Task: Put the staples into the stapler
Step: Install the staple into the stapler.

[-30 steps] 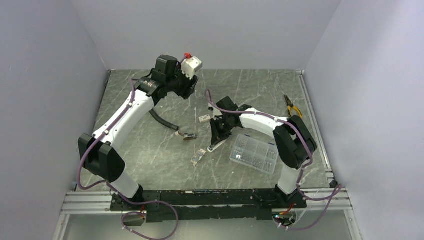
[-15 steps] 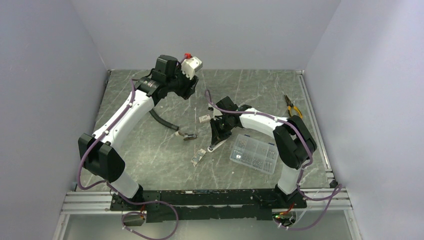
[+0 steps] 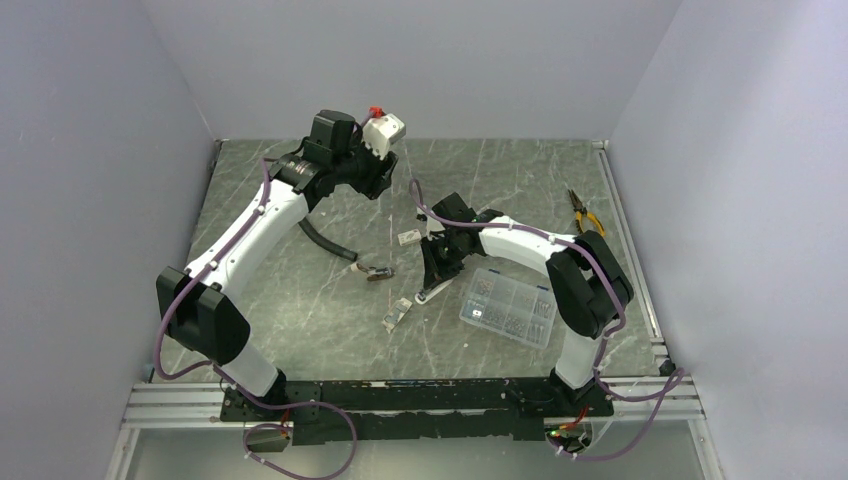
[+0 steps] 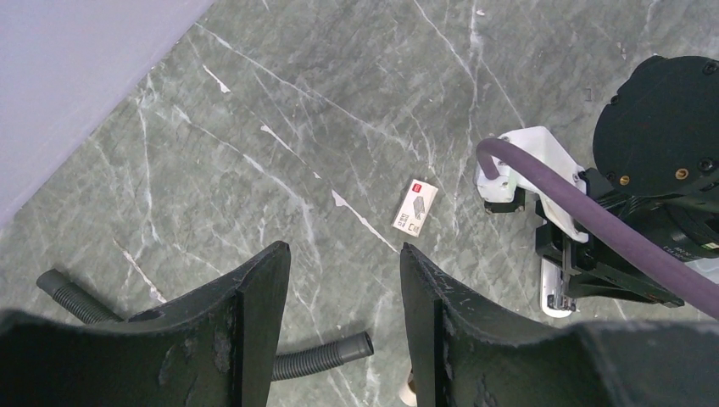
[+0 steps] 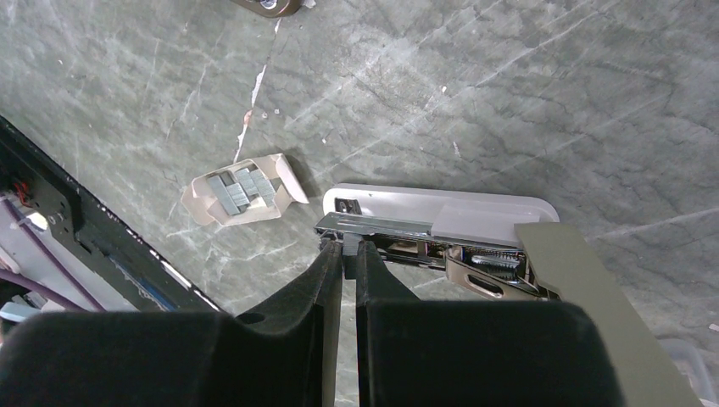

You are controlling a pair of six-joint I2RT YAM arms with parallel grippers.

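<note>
The stapler [image 5: 441, 214] lies opened on the marble, its white base and silver channel facing me and its olive top arm [image 5: 585, 288] swung out to the right. My right gripper [image 5: 349, 251] is shut on a short grey strip of staples, held against the front end of the channel. More staples [image 5: 239, 188] sit in a torn-open cardboard box to the left. From above, the stapler [image 3: 432, 293] shows just under the right gripper [image 3: 437, 272]. My left gripper [image 4: 343, 254] hangs open and empty, high over the back left [image 3: 375, 178].
A clear compartment box [image 3: 508, 307] stands right of the stapler. A black corrugated hose [image 3: 325, 240], a small brown item [image 3: 375, 270] and a white card [image 3: 408, 237] lie mid-table. Yellow-handled pliers [image 3: 583, 213] rest at the right. The staple box [image 3: 397, 312] is in front.
</note>
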